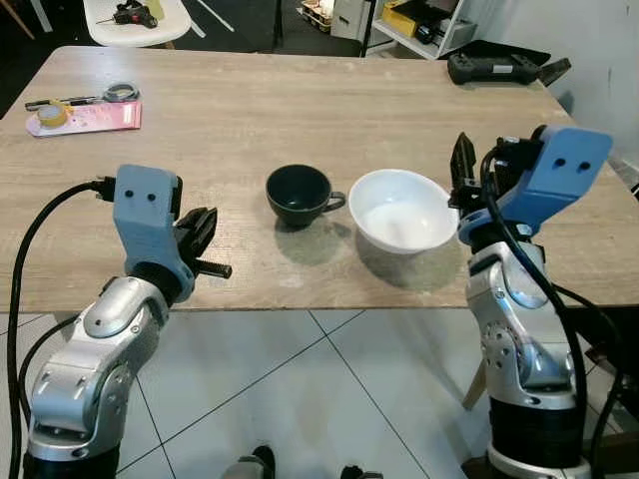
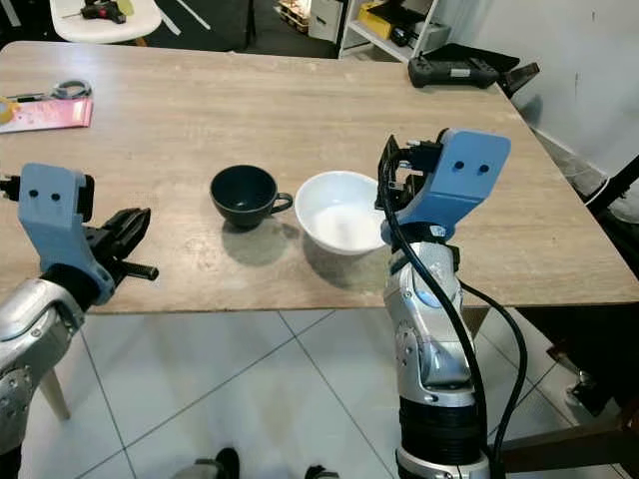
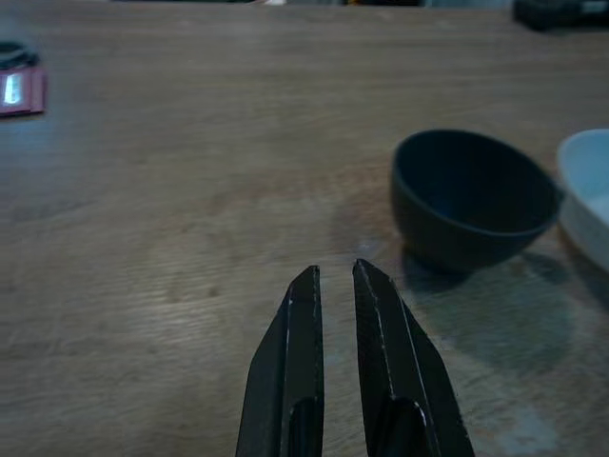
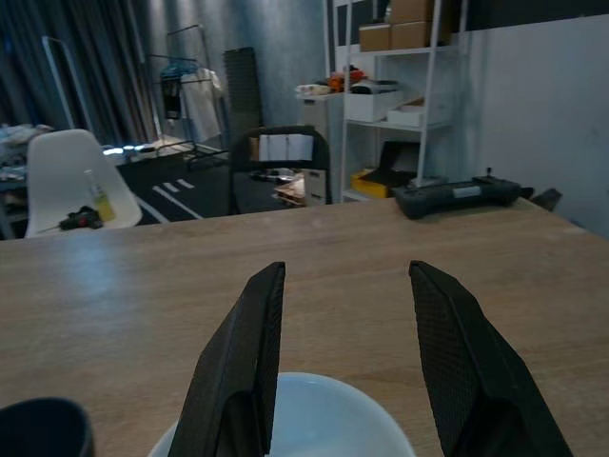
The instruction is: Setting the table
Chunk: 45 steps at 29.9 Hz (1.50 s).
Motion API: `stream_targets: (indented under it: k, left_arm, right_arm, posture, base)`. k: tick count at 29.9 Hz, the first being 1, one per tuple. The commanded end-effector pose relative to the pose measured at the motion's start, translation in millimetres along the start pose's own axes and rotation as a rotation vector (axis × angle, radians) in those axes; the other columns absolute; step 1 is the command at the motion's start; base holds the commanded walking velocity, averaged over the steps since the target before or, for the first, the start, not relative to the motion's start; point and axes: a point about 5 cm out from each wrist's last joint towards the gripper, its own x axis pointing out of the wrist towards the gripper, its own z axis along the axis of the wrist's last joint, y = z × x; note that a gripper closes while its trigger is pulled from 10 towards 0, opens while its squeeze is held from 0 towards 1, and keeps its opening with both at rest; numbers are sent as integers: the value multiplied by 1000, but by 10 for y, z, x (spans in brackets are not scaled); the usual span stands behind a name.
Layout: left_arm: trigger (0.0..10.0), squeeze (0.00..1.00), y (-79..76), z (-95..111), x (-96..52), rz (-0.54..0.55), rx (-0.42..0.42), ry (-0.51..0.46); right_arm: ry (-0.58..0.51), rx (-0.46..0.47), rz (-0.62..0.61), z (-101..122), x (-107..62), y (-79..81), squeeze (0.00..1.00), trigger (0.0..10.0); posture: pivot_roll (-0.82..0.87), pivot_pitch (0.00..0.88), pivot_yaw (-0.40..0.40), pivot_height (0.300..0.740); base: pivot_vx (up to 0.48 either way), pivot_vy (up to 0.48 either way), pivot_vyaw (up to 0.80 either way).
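Right claw (image 4: 343, 371): two long black textured fingers spread well apart, nothing between them, held well above the desk, at the right side of the glossy white round ceramic bowl (image 1: 402, 211). Blue plastic wrist housing behind the claw, silver metal forearm below it, black cable looped alongside.

Just left of that claw, past the bowl: dark, matte, round ceramic cup (image 1: 299, 195) with a small loop handle turned toward the bowl, close to it but whether touching cannot be told. Both upright on the pale wood-grain desk (image 1: 300, 110), near its front edge.

Left claw (image 3: 333, 314): two tapered black fingers nearly together, only a thin slit between, gripping nothing, held low over the desk's front edge, well left of the cup and pointing across the bare wood toward it.

Farther out from the left claw, at the desk's far left corner: flat pink rectangular packet (image 1: 88, 116) with a yellow tape roll (image 1: 52, 115) and a grey ring-shaped thing on it; printing too small to read.

Beyond the right claw, at the far right corner: black handheld controller (image 1: 496, 67). Past the desk: white moulded plastic chair (image 1: 135, 25), white metal shelving (image 4: 400, 86) with cardboard boxes. Underfoot: light grey floor tiles (image 1: 300, 389).
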Motion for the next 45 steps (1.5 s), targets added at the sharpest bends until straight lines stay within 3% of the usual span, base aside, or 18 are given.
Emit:
stream_targets:
  k: [1, 45]
  left_arm:
    - [10000, 0, -15, -49, 21, 17, 7, 13]
    - [10000, 0, -101, -20, 269, 5, 20, -50]
  right_arm:
    - [21, -16, -31, -69, -28, -69, 0, 10000]
    - [-21, -50, -51, -49, 62, -169, 0, 10000]
  posture:
    - [67, 131, 34, 740]
    - [28, 71, 56, 740]
  base:
    - [0, 0, 0]
    - [0, 0, 0]
